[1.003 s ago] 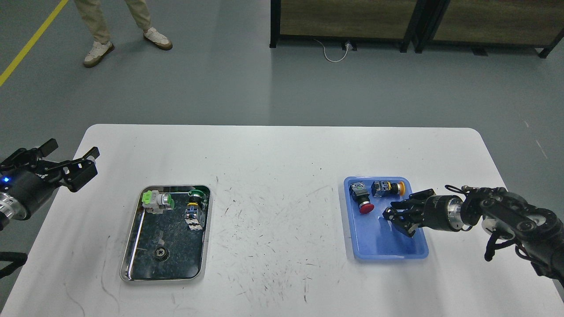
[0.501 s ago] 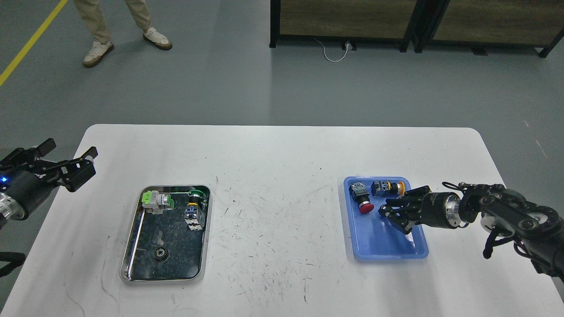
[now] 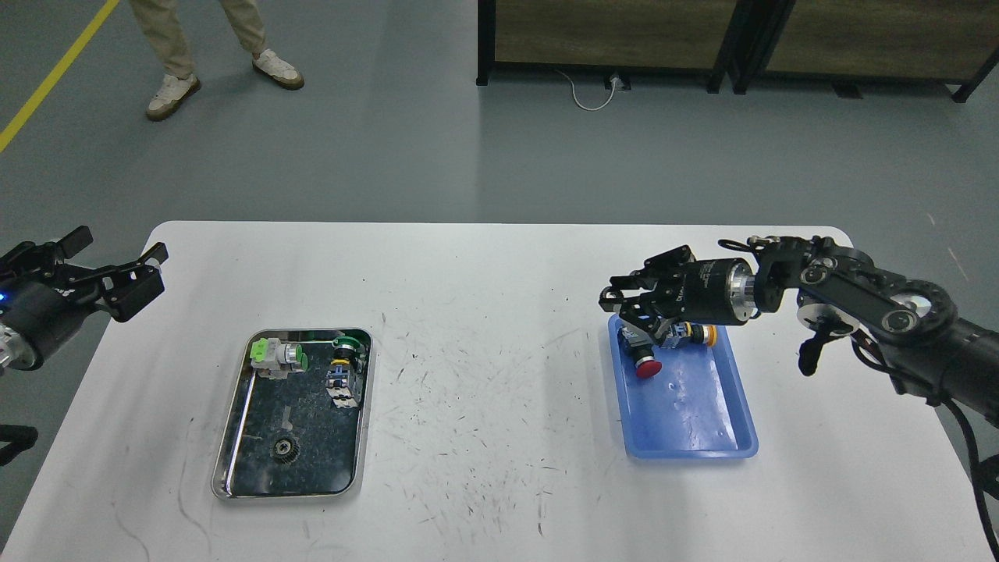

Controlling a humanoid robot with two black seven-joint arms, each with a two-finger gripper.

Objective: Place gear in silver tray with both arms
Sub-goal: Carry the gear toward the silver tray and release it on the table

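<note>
A small dark gear point(image 3: 286, 449) lies in the near part of the silver tray point(image 3: 231, 416) at the table's left. My left gripper point(image 3: 117, 264) is open and empty, raised off the table's left edge, well left of the tray. My right gripper point(image 3: 636, 306) hovers with its fingers mostly closed over the far end of a blue plastic tray point(image 3: 695, 425) and holds another small dark gear.
The silver tray also holds a green-and-white switch point(image 3: 277, 355) and a green-topped switch point(image 3: 346, 367). The blue tray holds a red push button point(image 3: 645, 365) and a yellow-capped switch point(image 3: 695, 335) partly under my right gripper. A person's legs point(image 3: 179, 55) stand beyond the table.
My right gripper rose out of the blue tray's middle and moved left and toward its far end. My left gripper drifted slightly up and left. The gear in the silver tray has not moved.
</note>
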